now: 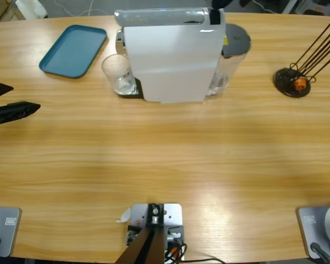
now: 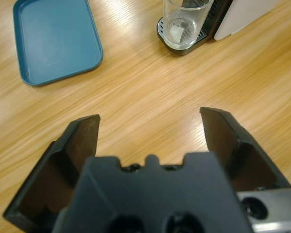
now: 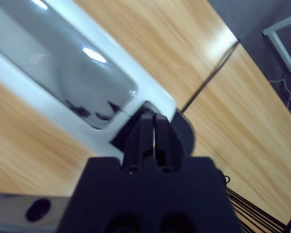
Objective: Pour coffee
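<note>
A white coffee machine (image 1: 170,55) stands at the table's far middle. A clear glass tumbler (image 1: 119,74) sits on its black drip tray (image 1: 133,93) at the left side. No coffee shows; the tumbler (image 2: 184,24) looks clear inside. My left gripper (image 1: 26,97) is at the table's left edge, open and holding nothing, well short of the tumbler. In the left wrist view that gripper (image 2: 150,119) points at bare wood. My right gripper (image 3: 154,121) is shut, its tips against the machine's glossy top (image 3: 82,73). In the high view it (image 1: 215,15) rests at the top's right end.
A blue tray (image 1: 74,49) lies at the far left, also in the left wrist view (image 2: 56,41). A black wire capsule stand (image 1: 292,81) with an orange capsule is at the far right. The machine's water tank (image 1: 231,66) is on its right side.
</note>
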Robot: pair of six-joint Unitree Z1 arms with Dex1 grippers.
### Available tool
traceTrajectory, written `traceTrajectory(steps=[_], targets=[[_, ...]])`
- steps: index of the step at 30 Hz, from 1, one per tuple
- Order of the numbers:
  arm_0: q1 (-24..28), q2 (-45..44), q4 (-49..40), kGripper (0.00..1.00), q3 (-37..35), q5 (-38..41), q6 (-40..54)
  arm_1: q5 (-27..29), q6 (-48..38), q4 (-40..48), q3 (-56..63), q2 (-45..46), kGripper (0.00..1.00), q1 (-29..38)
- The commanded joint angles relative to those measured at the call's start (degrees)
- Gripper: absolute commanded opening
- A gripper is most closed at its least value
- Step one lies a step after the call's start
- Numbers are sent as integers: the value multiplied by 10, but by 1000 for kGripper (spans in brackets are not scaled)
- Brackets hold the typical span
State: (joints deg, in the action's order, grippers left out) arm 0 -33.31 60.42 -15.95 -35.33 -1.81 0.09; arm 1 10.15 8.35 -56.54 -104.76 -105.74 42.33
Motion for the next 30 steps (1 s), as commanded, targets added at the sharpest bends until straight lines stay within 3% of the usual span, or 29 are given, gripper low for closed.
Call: traceTrajectory(steps=[1, 5, 10, 16, 30], targets=[[-3, 16, 5, 895, 14, 8, -2, -14, -11, -24, -10, -61, 0, 43], [-3, 16, 5, 895, 14, 8, -2, -7, -9, -30, -9, -53, 0, 43], [-3, 18, 5, 895, 14, 8, -2, 58, -1, -35, -17, 23, 0, 33], [-3, 18, 5, 895, 14, 8, -2, 53, -29, 7, 86, 127, 0, 34], [-3, 16, 5, 895, 15, 12, -2, -2, -2, 10, 24, 33, 0, -5]])
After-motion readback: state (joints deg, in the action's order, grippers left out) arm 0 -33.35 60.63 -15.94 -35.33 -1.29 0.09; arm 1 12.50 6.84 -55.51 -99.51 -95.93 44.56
